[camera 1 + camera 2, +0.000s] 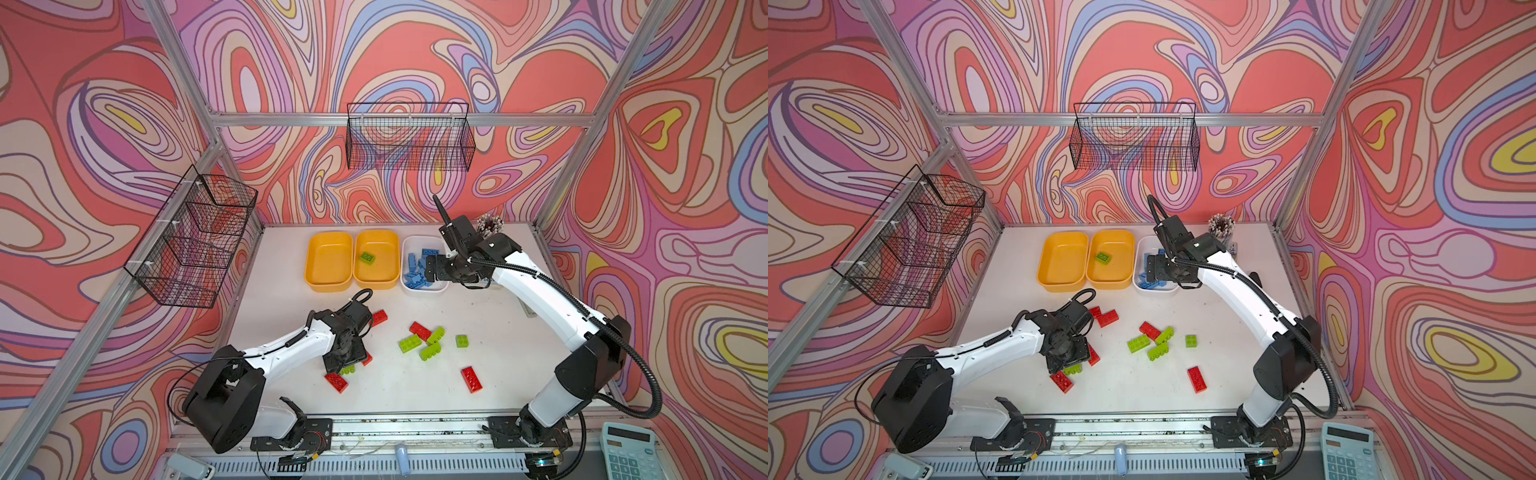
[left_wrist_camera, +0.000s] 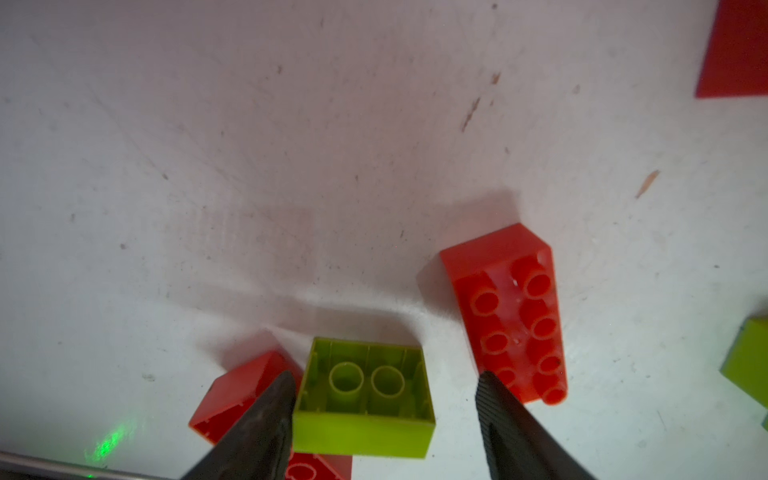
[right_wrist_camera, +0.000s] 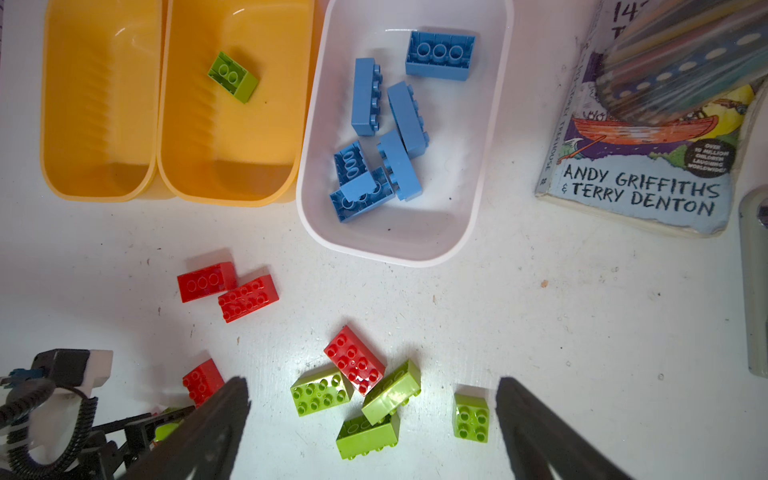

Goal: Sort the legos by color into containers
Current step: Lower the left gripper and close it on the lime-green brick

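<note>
Step in hand: picking one green for the green tub. My left end effector (image 2: 385,377) is down at the table (image 2: 291,166), open, straddling an upturned green brick (image 2: 363,430), hollow side up. One finger (image 2: 274,415) looks to touch the brick's side; the other stands clear of it, so nothing is gripped yet. A red brick (image 2: 511,316) lies just beside the free finger, and a second red (image 2: 237,399) sits partly under the touching finger. My right end effector (image 3: 372,384) is wide open and empty, hanging above the white tub (image 3: 395,254), which holds the blue bricks (image 3: 365,97). The middle tub (image 3: 232,198) holds a single green (image 3: 232,77); the outer tub (image 3: 95,195) holds none. Loose greens (image 1: 424,343) and several reds are unsorted on the table. Judgement: blue appears finished, green barely begun, red not begun. The next move calls for a square pinch on the green brick alone, without dragging either red neighbour, then a clean lift and a carry to the middle tub, well apart at the back. Risk: the smooth hollow brick could twist if pinched off-centre.
</note>
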